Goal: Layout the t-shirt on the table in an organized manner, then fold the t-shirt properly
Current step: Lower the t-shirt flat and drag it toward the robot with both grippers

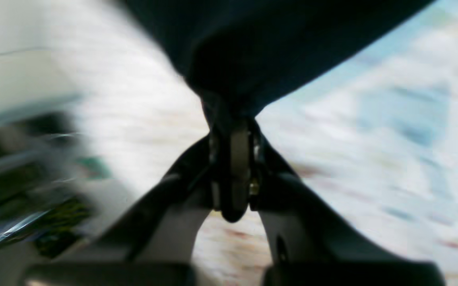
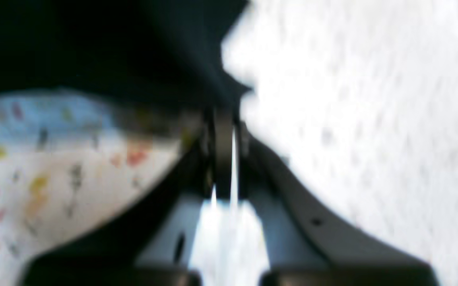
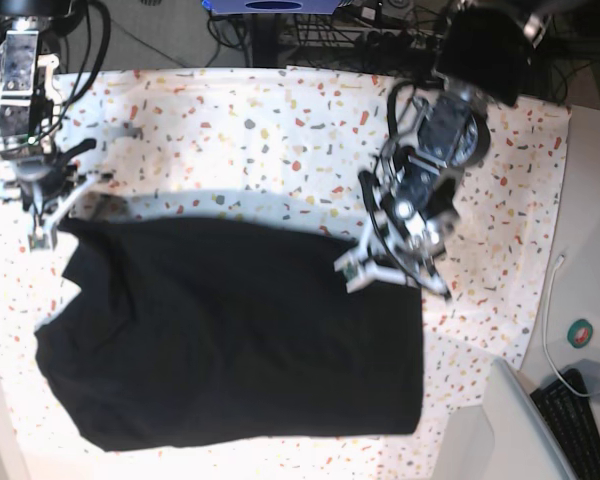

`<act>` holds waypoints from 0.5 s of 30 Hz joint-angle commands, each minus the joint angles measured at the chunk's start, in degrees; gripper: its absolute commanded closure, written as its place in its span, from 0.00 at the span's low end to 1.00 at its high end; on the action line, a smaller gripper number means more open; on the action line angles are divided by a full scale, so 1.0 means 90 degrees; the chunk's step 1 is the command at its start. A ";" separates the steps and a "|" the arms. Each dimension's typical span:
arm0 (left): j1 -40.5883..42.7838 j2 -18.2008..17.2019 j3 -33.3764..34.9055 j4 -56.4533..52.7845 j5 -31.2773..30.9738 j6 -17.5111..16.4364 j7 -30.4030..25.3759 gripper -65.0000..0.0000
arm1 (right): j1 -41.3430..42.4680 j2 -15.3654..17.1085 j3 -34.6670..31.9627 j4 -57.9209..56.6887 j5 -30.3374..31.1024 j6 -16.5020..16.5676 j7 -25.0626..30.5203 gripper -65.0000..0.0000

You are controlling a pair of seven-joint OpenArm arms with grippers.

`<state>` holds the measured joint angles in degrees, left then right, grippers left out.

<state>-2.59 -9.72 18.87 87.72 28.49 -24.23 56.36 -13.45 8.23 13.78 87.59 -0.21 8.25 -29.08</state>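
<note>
Showing t-shirt (image 3: pixel 230 335) whole: base view

T-shirt (image 3: pixel 230 335): lies on the counter, across the lower half of the base view.
Counter (image 3: pixel 250 130): bare across the upper middle of the frame.
Right hand (image 3: pixel 42 232): upper left, at the t-shirt's upper left corner.
Left hand (image 3: pixel 352 270): right of centre, at the t-shirt's upper right corner.
Keyboard (image 3: pixel 578 405): lower right corner, off the counter.

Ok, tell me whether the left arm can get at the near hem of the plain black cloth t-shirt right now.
Probably not: the left gripper is shut on the black cloth t-shirt's far edge, so it would have to let go first.
</note>
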 commanded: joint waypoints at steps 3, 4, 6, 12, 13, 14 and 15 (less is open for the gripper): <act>0.0342 -0.0039 -0.0041 -0.0052 0.0151 0.0079 -0.0367 1.00 | -0.0259 0.0087 0.0046 0.0119 0.0028 -0.0052 0.0257 1.00; 0.0478 -0.0039 -0.0051 -0.0082 0.0151 0.0079 -0.0426 1.00 | -0.0346 0.0087 0.0046 0.0138 0.0028 -0.0052 0.0257 1.00; 0.0674 -0.0029 -0.0236 -0.0101 0.0151 0.0079 -0.0465 1.00 | -0.0464 0.0087 0.0046 0.0138 0.0028 -0.0062 0.0257 1.00; 0.0791 -0.0019 -0.0930 -0.0121 0.0151 0.0079 -0.0474 1.00 | -0.0669 -0.0480 0.0701 0.0148 -0.0001 -0.0091 0.0247 1.00; 0.0791 -0.0029 -0.0930 -0.0121 0.0151 0.0079 -0.0455 1.00 | -0.0669 -0.0597 0.0857 0.0148 -0.0001 -0.0091 0.0247 1.00; 0.0791 -0.0039 -0.0920 -0.0121 0.0151 0.0079 -0.0445 1.00 | -0.0669 -0.0665 0.0955 0.0148 -0.0001 -0.0091 0.0247 1.00; 0.0791 -0.0039 -0.0910 -0.0121 0.0151 0.0079 -0.0435 1.00 | -0.0669 -0.0704 0.0994 0.0148 -0.0001 -0.0091 0.0247 1.00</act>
<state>5.08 -9.82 10.83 85.76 28.64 -24.01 51.86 -19.84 1.08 22.11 87.79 0.16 8.03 -28.03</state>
